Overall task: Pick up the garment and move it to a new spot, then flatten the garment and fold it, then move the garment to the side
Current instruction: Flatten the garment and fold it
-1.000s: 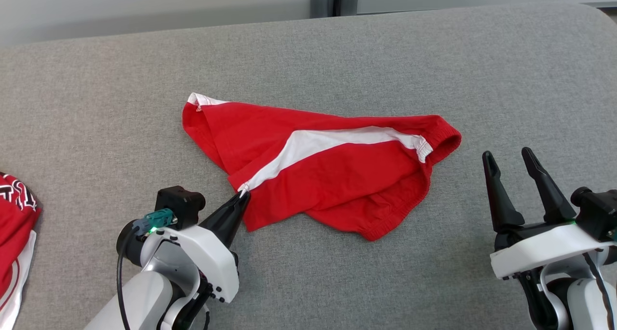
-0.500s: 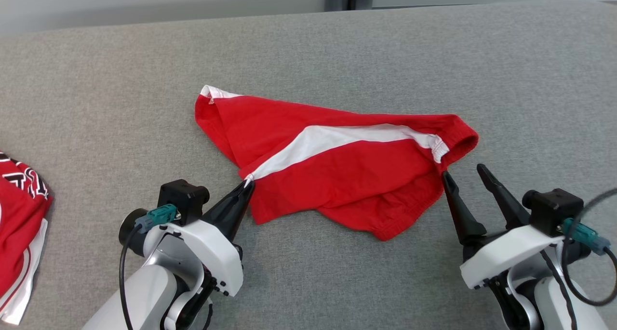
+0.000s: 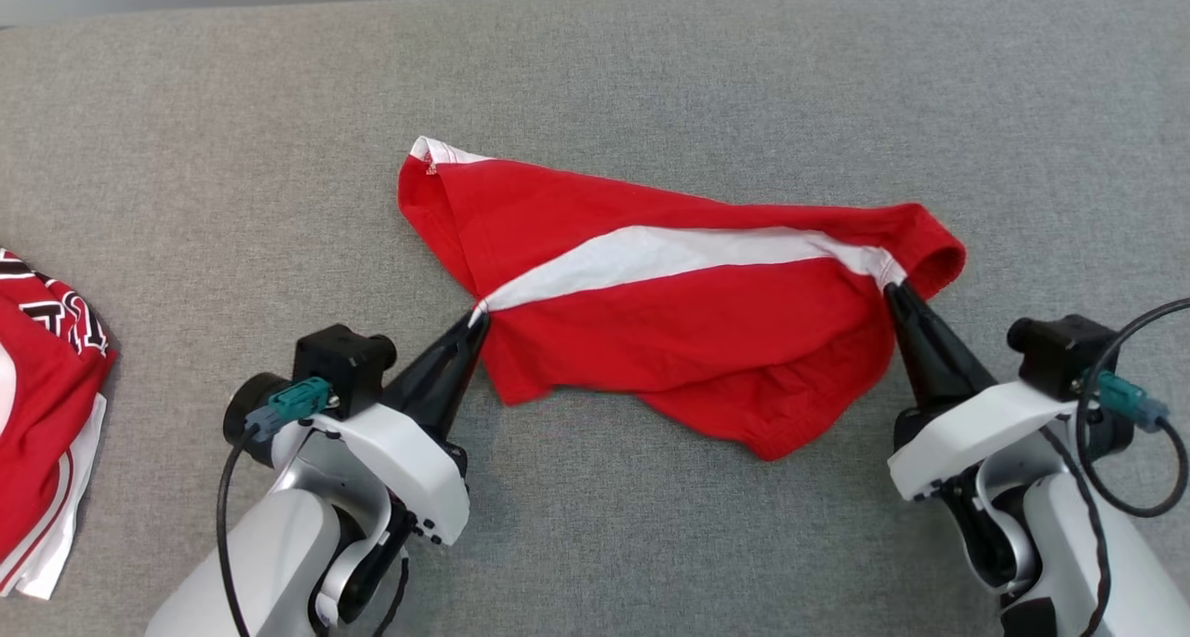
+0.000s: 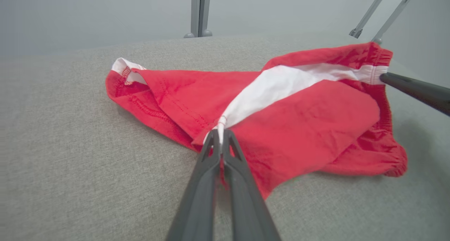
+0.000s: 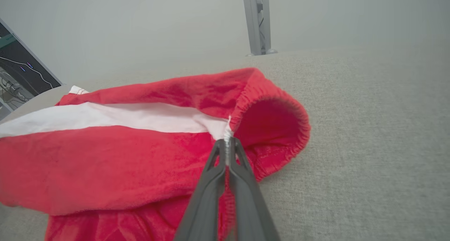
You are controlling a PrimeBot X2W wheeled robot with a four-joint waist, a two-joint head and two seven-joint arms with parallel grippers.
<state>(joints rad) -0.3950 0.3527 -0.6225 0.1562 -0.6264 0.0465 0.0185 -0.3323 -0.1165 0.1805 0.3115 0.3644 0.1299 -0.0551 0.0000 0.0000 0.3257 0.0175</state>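
"Garment (image 3: 669, 339) first: where does it lie?"

"Around the middle of the bench (image 3: 232, 153), well in from the far edge. It's a red piece, crumpled, with one white stripe (image 3: 669, 251) running across it. Its lower folds rest on the grey top."

"And the left pincer (image 3: 477, 321)?"

"Clenched. Its two dark fingers are pressed together on the stripe's left end, at the hem. The left wrist view shows white cloth nipped right at the tips."

"The right pincer (image 3: 894, 290)?"

"Clamped too, on the stripe's other end, where it meets the gathered elastic band (image 3: 934, 256). The right wrist view shows a sliver of white between the tips, with the band's open loop just beyond them."

"So the stripe runs from one to the other?"

"Yes, drawn fairly straight between the two grips, and the red cloth sags below it toward the near side."

"Count things for me."

"Two pincers, both gripping the same garment. Two pieces of clothing: that one, and a second piece (image 3: 42, 386) at the bench's left edge, red and white with black lettering. The frame cuts it off, so it may be a jersey, but I can't be sure. It lies well apart from the first."
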